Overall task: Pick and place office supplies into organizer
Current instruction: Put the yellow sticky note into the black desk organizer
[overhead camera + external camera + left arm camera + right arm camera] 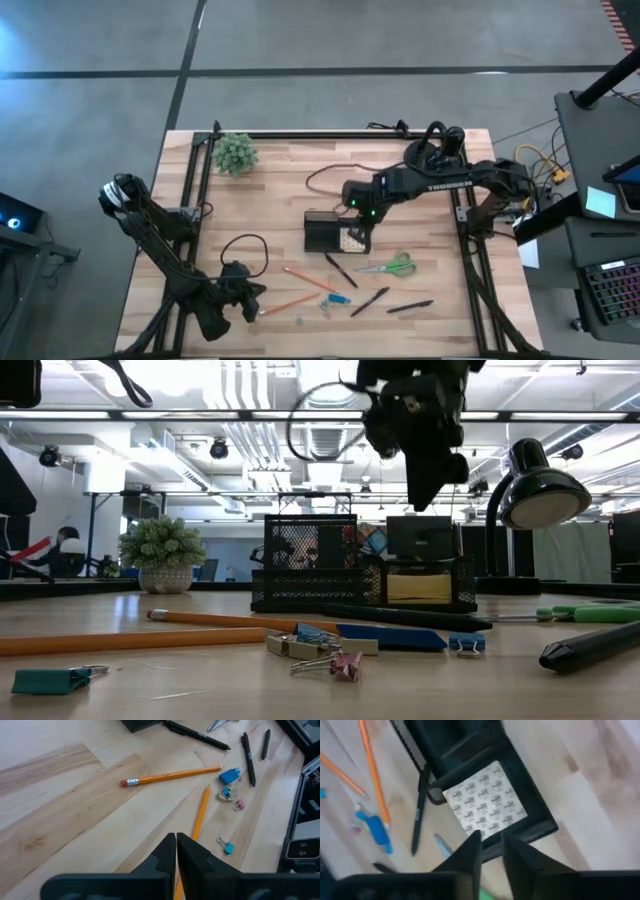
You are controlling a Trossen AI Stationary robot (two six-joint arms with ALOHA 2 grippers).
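The black mesh organizer [322, 232] stands mid-table. A sticky-note pad [485, 802] lies flat in its right-hand compartment, its printed face up; the low view shows its yellow edge [420, 588]. My right gripper [491, 840] hangs just above that pad, pointing down, open, with nothing between its fingers. On the table near the front edge lie two orange pencils [310, 278], three black pens [370, 300], green-handled scissors [390, 266], a blue piece [338, 298] and binder clips [227, 795]. My left gripper [176, 850] is shut at the front left, over one pencil [200, 812].
A small green potted plant [236, 153] stands at the far left. A black cable loop [245, 250] lies left of the organizer. A black desk lamp [540, 490] shows at the right in the low view. Black frame rails [195, 200] run along the table's sides.
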